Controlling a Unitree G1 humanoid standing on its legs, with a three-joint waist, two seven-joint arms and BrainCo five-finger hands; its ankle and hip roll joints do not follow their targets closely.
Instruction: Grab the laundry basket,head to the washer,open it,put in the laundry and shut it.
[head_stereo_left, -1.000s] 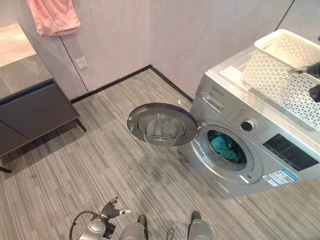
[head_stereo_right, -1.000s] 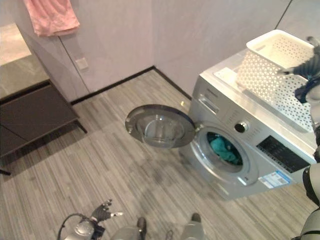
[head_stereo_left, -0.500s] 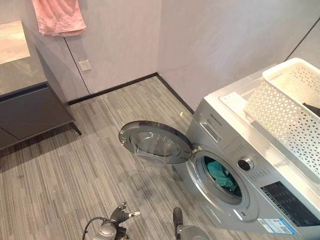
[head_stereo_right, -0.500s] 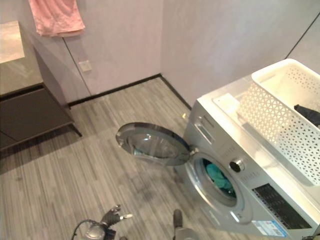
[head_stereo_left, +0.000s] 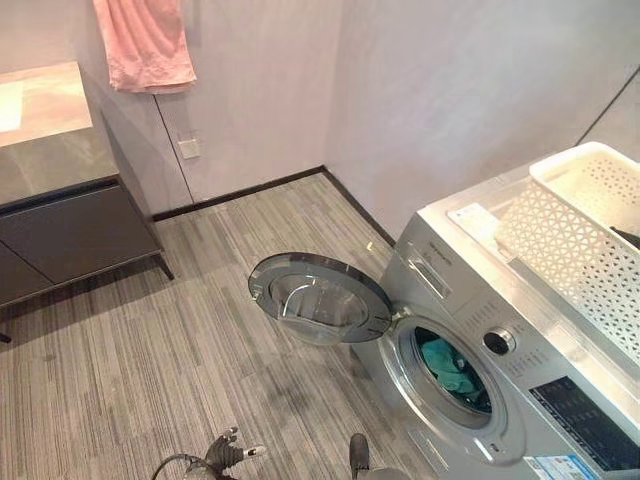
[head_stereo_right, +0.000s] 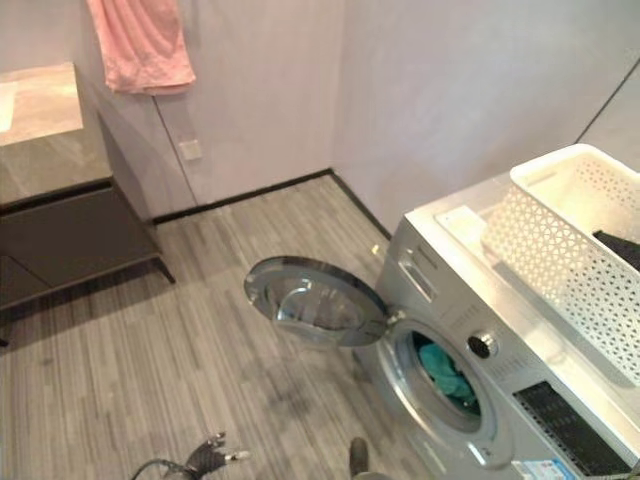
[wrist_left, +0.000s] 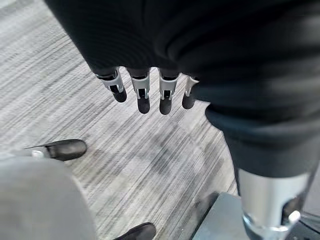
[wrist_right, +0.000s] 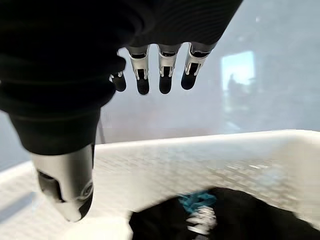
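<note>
The silver washer (head_stereo_left: 470, 300) stands at the right with its round door (head_stereo_left: 320, 297) swung open to the left. Teal laundry (head_stereo_left: 455, 365) lies in the drum. The white lattice laundry basket (head_stereo_left: 585, 230) rests on top of the washer, with dark laundry (head_stereo_right: 620, 248) inside it. My right hand (wrist_right: 150, 75) hovers over the basket (wrist_right: 210, 142) with straight fingers, holding nothing, above the dark laundry (wrist_right: 240, 215). My left hand (head_stereo_left: 228, 452) hangs low at the bottom edge over the floor, its fingers (wrist_left: 144, 95) straight and empty.
A dark cabinet (head_stereo_left: 70, 230) with a stone top stands against the left wall. A pink towel (head_stereo_left: 148, 45) hangs above it, and a wall socket (head_stereo_left: 189, 148) sits beside it. Striped grey floor (head_stereo_left: 200, 350) spreads between the cabinet and the washer door.
The camera has swung, so the washer and basket now sit lower in view. The right hand, at the basket's right side a second ago, has passed beyond the eye views' right edge.
</note>
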